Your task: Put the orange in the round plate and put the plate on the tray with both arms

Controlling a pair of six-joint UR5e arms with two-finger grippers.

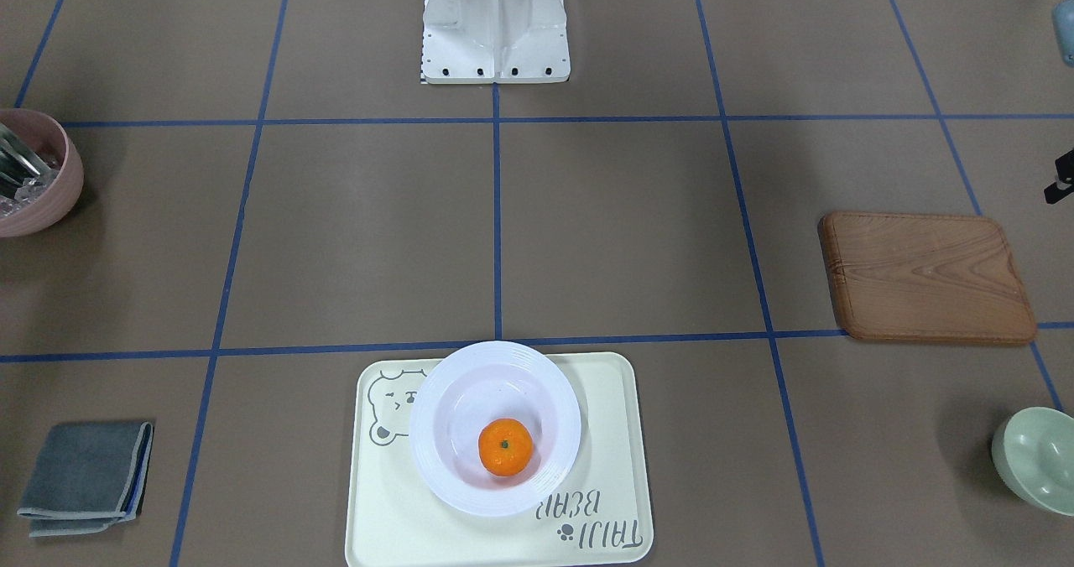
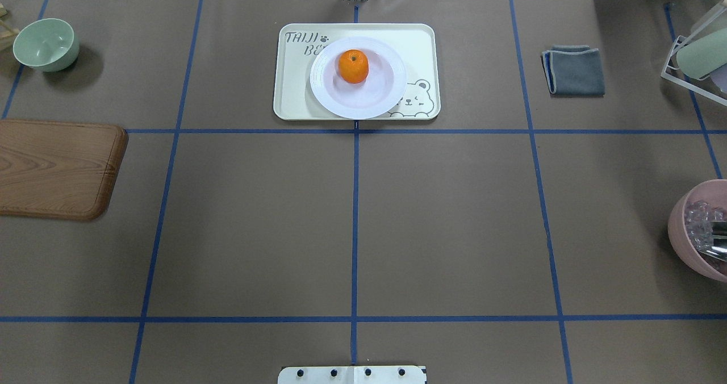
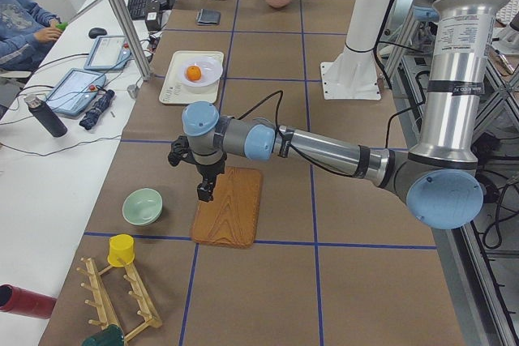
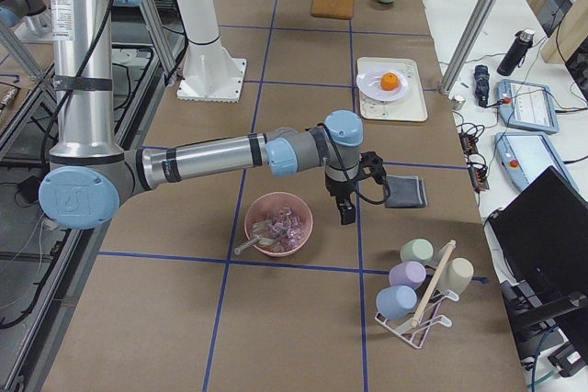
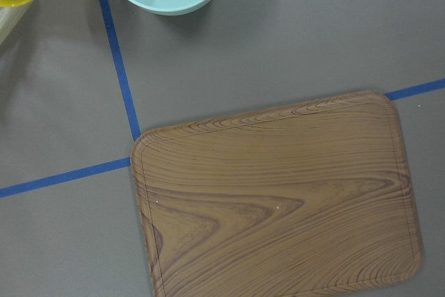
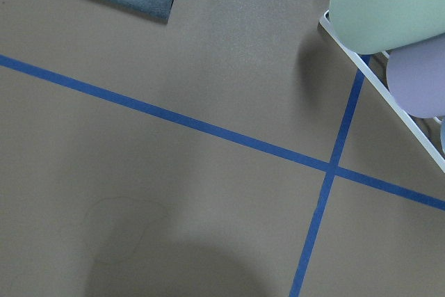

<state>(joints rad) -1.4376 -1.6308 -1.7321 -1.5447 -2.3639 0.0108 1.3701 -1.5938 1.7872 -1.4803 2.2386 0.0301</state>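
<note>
On the tabletop (image 2: 255,219) the orange (image 2: 353,66) sits in the round plate (image 2: 372,99) on the tray (image 2: 291,97), so we'd park the left pincer (image 3: 205,192) and right pincer (image 4: 346,211), both open and empty, well clear.

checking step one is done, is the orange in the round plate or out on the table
In. The orange sits in the sunken centre of the round plate, inside its rim; the plate is on the tray.
</note>
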